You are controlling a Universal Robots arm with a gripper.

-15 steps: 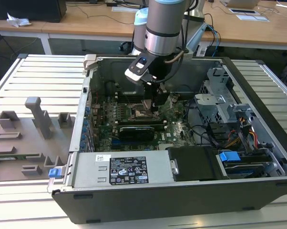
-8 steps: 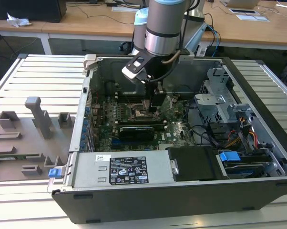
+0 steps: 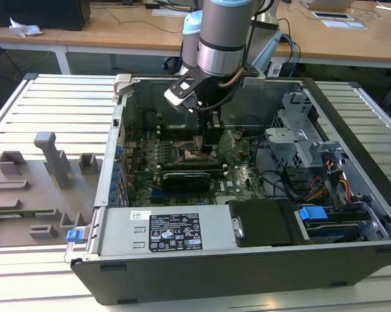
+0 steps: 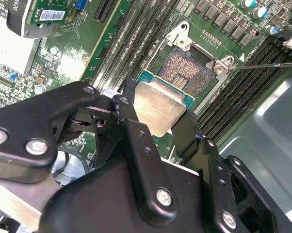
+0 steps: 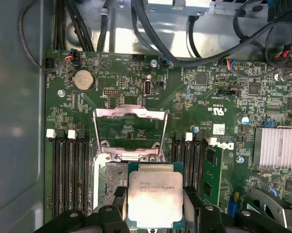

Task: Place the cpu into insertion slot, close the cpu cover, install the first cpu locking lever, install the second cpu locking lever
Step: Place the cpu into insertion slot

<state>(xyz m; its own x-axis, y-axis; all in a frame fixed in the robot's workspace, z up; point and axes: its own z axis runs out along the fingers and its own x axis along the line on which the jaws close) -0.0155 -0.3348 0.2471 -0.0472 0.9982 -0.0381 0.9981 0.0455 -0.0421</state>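
Silvery cpu point(image 5: 154, 199) in gripper point(image 4: 155, 115) over slot point(image 4: 187, 73)

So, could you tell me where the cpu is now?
In both wrist views the cpu is held by the gripper, close over the open insertion slot, next to the opened cpu cover.

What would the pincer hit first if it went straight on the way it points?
Probably the open insertion slot on the green board: the pincer, shut on the cpu, points at it, so the cpu would touch first. How far above it hangs is unclear.
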